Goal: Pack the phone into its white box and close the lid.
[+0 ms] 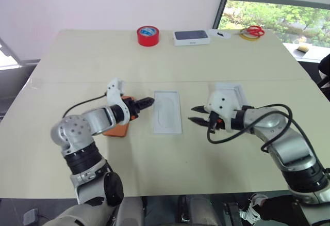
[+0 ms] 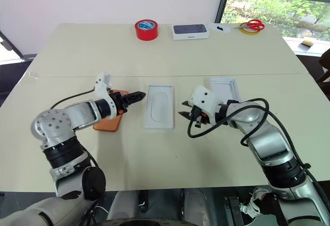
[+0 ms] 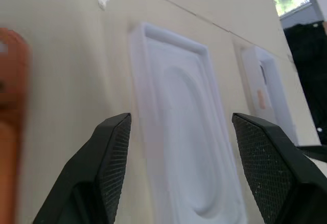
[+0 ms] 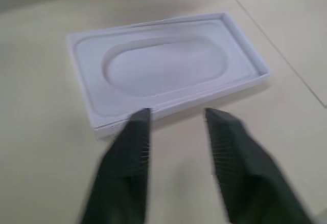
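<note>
Phone (image 2: 109,118), orange, flat at left beneath open, empty left gripper (image 2: 138,96); right gripper (image 2: 186,116) parted, empty; grasp by long edges is advised.

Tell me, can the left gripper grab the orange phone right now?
Probably yes. The phone lies flat on the table right under the left arm, nothing on top of it. The left gripper is open but points past it toward the insert, so it must pull back.

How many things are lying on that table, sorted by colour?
White: 4 – insert with oval recess, tray, closed box with dark top, small card
Orange: 1 – phone
Red: 2 – tape roll, scissors
Yellow: 1 – ring under scissors
Total: 8
</note>
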